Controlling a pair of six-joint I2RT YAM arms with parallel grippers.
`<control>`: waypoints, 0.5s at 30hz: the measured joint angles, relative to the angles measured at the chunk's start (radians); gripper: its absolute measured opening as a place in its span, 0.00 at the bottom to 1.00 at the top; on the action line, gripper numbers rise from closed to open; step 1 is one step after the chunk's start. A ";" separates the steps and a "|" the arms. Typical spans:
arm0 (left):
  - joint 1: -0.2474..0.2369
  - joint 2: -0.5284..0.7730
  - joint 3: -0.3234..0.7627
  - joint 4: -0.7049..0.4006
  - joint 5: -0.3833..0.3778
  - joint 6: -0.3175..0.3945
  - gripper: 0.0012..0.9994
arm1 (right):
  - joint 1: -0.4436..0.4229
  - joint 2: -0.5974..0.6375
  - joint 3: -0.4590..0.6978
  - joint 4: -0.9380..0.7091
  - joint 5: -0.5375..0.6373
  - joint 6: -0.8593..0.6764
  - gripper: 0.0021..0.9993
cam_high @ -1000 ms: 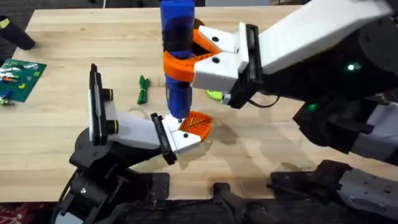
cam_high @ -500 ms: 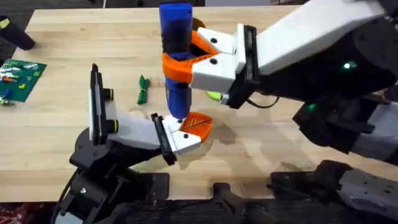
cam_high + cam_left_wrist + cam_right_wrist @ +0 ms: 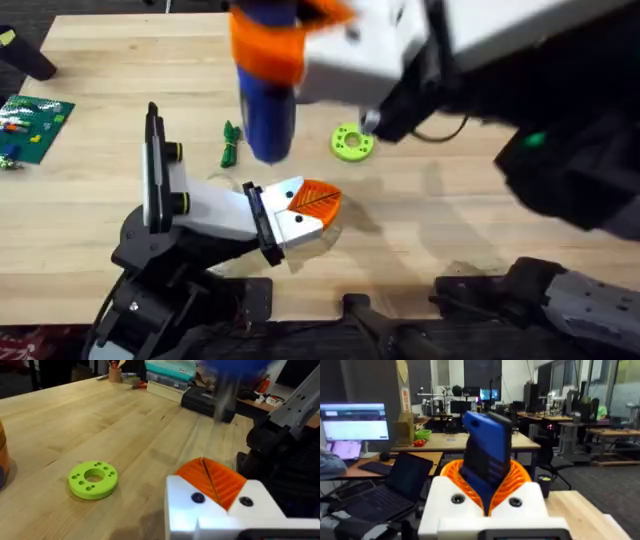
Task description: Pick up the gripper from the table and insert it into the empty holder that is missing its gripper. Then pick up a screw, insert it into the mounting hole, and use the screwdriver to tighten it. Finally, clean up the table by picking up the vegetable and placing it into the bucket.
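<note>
The right gripper, high at upper centre of the overhead view, clamps the fat blue cylindrical screwdriver bit-down, apparently lifted off the work; its wrist view confirms the grip. Lower centre, the left gripper rests low, fingers shut; its wrist view reveals the lime-green holed disc.

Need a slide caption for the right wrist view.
Right gripper clamps the blue screwdriver, lab desks behind.

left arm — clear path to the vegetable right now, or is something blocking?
Probably yes. The vegetable lies on bare table beside the left gripper, nothing between them. The screwdriver, held in the right gripper, hangs raised nearby and could crowd the approach.
</note>
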 joint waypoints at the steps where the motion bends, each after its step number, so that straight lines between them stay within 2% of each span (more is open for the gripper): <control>1: 0.000 0.000 0.000 0.000 0.000 0.000 0.01 | 0.000 -0.001 0.028 -0.019 0.000 -0.006 0.03; 4: 0.000 0.000 0.000 0.000 0.000 0.000 0.01 | 0.000 -0.008 0.078 -0.079 -0.003 -0.032 0.03; 8: 0.000 0.000 0.000 0.000 0.000 0.000 0.01 | 0.000 -0.010 0.083 -0.147 -0.004 -0.059 0.03; 15: 0.000 0.000 0.000 0.000 0.000 0.000 0.01 | 0.000 -0.008 0.083 -0.151 -0.003 -0.072 0.03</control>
